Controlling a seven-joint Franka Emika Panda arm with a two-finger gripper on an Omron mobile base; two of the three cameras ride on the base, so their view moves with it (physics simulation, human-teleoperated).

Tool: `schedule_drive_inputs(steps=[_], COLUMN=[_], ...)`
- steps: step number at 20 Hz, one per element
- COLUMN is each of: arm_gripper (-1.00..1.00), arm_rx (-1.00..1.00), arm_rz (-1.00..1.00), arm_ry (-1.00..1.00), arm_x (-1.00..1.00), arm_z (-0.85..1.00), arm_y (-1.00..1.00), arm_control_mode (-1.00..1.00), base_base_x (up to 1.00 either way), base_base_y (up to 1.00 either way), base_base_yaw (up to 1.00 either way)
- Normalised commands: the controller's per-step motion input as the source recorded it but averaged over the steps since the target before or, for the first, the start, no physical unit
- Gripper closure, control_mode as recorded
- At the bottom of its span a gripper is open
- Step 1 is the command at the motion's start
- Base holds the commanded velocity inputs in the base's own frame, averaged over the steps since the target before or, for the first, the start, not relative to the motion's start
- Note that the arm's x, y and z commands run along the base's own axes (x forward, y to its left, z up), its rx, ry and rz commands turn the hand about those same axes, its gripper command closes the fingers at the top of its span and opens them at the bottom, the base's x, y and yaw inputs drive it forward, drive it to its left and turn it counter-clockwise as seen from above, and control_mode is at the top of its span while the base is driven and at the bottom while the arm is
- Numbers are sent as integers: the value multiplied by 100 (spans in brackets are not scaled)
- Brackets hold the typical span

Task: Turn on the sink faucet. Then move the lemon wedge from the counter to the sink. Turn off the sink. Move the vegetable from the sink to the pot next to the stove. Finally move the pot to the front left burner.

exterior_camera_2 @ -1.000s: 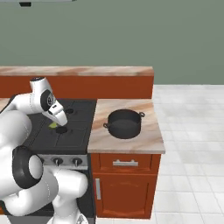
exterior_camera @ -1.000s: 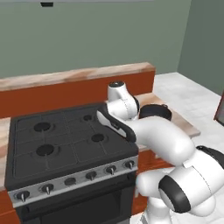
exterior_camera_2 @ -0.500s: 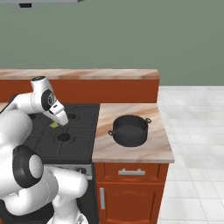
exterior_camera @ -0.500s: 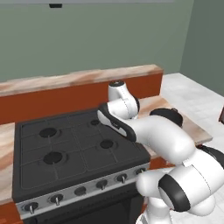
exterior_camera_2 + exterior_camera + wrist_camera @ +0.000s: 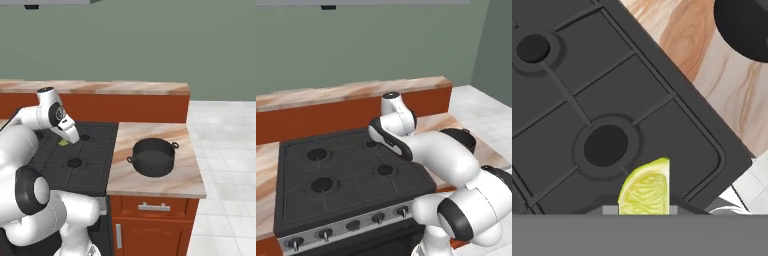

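My base has rolled to the left over the last second, so the pot [image 5: 154, 157] now sits farther from the middle of the right base view and the stove [image 5: 346, 175] has slid across both base views; nothing on the table [image 5: 192, 175] itself has moved. My fingers [image 5: 65, 142] stay narrowed on the lemon wedge [image 5: 645, 189], which hangs above the stove's grates, near a right-hand burner and still well apart from the pot. In my judgement the sink steps are behind me and I am carrying the wedge towards the pot; next I need to swing right over the table's edge and release it inside the rim
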Motion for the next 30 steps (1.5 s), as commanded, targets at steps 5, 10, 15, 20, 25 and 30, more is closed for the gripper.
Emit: schedule_drive_inputs(steps=[5, 10, 15, 20, 25, 30], arm_gripper=[100, 100, 100, 100, 100, 100], arm_rx=[0, 0, 0, 3, 2, 0], arm_rz=[0, 0, 0, 4, 0, 0], arm_ry=[0, 0, 0, -2, -2, -1], arm_x=[0, 0, 0, 16, 20, 13], arm_z=[0, 0, 0, 0, 0, 0], arm_y=[0, 0, 0, -19, -55, -57], arm_control_mode=[100, 100, 100, -100, -100, -100], base_base_x=[42, 39, 49, 12, 0, 0], base_base_y=[0, 0, 0, -5, 0, 0], base_base_yaw=[22, 19, 19, 5, 0, 0])
